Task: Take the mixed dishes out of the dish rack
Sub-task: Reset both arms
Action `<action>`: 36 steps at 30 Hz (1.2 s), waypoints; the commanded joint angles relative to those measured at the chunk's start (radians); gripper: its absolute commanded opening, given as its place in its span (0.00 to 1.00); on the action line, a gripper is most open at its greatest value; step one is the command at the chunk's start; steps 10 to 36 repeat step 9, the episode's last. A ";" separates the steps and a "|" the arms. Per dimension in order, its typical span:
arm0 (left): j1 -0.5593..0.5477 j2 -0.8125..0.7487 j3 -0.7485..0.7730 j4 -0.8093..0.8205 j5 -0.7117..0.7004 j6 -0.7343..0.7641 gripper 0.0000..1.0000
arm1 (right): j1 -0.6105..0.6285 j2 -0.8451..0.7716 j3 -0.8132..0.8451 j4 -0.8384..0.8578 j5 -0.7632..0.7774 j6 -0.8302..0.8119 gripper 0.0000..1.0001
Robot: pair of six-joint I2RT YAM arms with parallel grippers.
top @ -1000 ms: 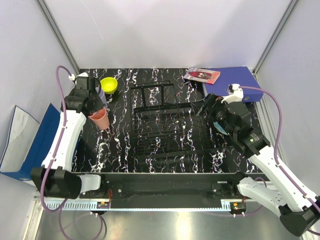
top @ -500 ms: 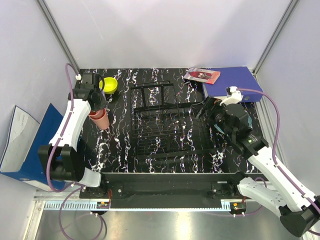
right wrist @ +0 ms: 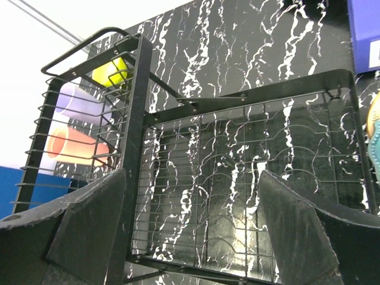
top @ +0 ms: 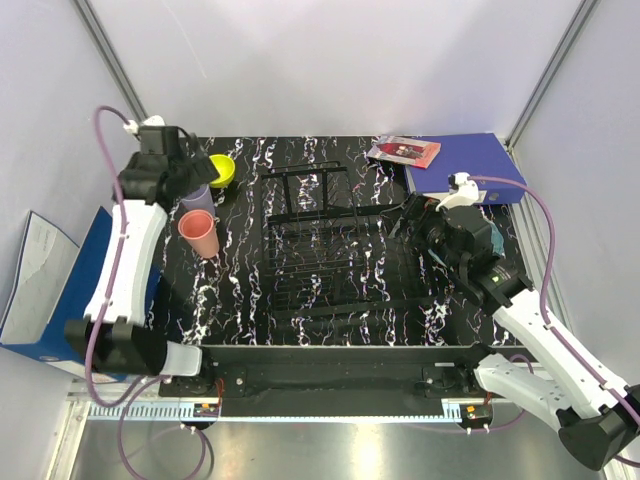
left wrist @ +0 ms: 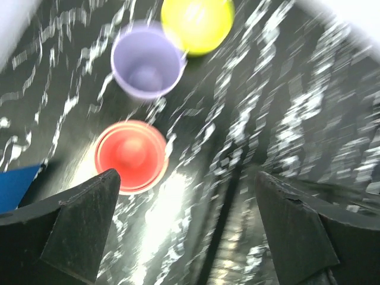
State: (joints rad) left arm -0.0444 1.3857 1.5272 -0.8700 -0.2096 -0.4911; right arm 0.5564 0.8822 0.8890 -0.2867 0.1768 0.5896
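**Position of items.** The rack (top: 320, 245) sits mid-desk (top: 235, 290), and we see no dish in it from above or from the right wrist. Left of the rack stand the pink cup (left wrist: 131, 155), the lavender cup (left wrist: 146, 64) behind it and the bowl (left wrist: 198, 22) farthest back, all upright on the desk. Lavender cup and bowl look touching or nearly so, but blur prevents a firm call. At the rack's right end a teal-and-cream rim shows, which we take for the plates (right wrist: 374, 139). The right arm hides the rest of them.

**Pincers.** The left pincer (left wrist: 187, 178) hangs above the pink cup, jaws wide, nothing between them. The right pincer (right wrist: 193, 174) hovers over the rack near its right end, jaws wide and empty.

**Assessment.** We judge the unloading done or nearly so, subject to the plates we cannot inspect.

**Risks noted.**
1. The pink cup is tall, light and directly below the left pincer. A sideways swing at low height could tip it into the lavender cup, and that one into the bowl.
2. The three items left of the rack are crowded. Any further dish set there would have little room, and a wide jaw could clip a neighbour.
3. The right pincer's spread fingers are close to the rack's wires. A descent or a pull toward the plates could snag a wire and drag the rack across the desk.
4. The hidden plates may sit unevenly, so a nudge from the right arm could slide them.
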 commanded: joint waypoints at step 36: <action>-0.460 -0.304 -0.108 0.028 -0.330 -0.050 0.99 | 0.004 -0.049 0.024 -0.055 0.150 -0.086 1.00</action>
